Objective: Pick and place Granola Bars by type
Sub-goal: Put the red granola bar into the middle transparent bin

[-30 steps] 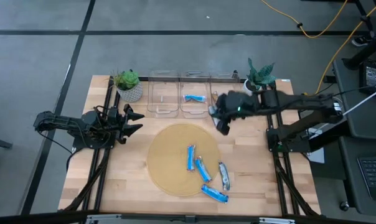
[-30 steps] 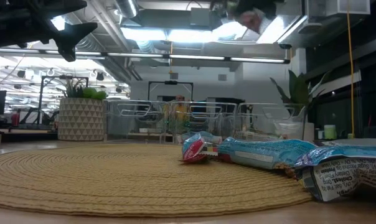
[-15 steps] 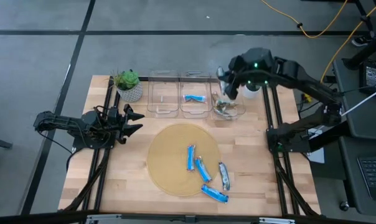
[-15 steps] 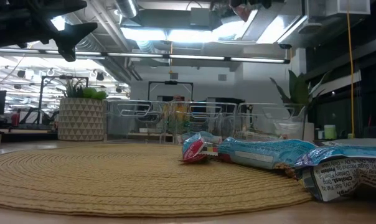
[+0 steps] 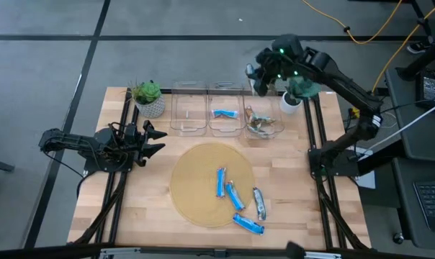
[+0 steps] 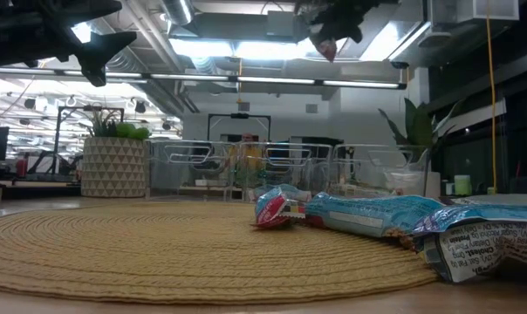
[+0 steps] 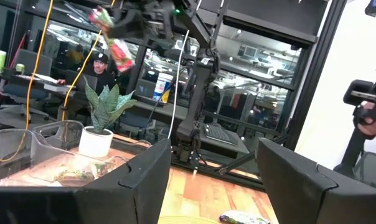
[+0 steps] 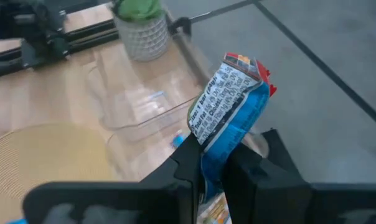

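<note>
Blue-wrapped bar (image 8: 228,118) pinched in our right gripper (image 5: 259,75), which has swung up from beside the mat (image 5: 203,183) to the far edge of the clear bins (image 5: 225,108); four bars (image 5: 239,200) wait on or beside the mat, our left gripper (image 5: 154,139) idles, jaws spread, sorting under way

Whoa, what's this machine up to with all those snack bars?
It is sorting granola bars into clear bins. The right gripper holds a blue-wrapped bar high above the far end of the table. Four bars lie on or beside the round woven mat. One blue bar lies in the middle bin. The left gripper waits open at the table's left side.
</note>
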